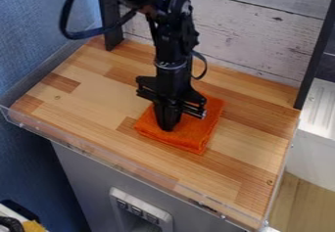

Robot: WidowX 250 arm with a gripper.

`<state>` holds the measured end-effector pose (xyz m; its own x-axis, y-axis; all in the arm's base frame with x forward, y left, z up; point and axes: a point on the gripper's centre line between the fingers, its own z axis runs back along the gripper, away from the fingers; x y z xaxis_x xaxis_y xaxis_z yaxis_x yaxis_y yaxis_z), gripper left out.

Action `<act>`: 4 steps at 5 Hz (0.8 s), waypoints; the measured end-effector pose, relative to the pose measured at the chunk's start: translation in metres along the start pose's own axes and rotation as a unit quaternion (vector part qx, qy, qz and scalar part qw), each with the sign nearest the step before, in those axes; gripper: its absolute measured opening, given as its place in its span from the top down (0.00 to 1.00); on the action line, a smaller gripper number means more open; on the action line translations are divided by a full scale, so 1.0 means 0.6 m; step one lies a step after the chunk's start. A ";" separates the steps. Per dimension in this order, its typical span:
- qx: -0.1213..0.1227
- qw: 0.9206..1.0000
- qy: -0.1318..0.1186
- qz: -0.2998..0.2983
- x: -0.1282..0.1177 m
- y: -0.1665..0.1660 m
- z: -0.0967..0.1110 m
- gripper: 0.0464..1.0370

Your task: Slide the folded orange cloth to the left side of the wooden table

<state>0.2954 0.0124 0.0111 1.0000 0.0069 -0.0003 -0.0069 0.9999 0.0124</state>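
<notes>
The black gripper (pixel 169 123) hangs straight down over the middle of the wooden counter, its tip at the upper face of an orange cloth (pixel 196 133). The cloth is folded into a thick, roughly square pad that lies flat and turned at an angle. Part of the cloth is hidden behind the gripper. Whether the tip presses on the cloth or pinches some of it, I cannot tell.
A low transparent rim (pixel 98 154) runs along the front edge of the wooden counter (pixel 252 152). Behind stands a whitewashed plank wall (pixel 255 35), with black uprights at its left and right. A blue wall is at the left.
</notes>
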 end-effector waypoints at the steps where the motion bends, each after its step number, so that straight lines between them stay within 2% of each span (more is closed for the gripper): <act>1: 0.000 1.000 0.005 -0.004 0.004 0.010 0.005 0.99; 2: -0.002 1.000 0.016 -0.001 0.003 0.049 0.007 0.99; 4: -0.014 1.000 0.021 -0.004 -0.012 0.126 0.006 0.99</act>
<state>0.2878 0.0877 0.0154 0.9991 -0.0020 -0.0414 0.0013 0.9999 -0.0166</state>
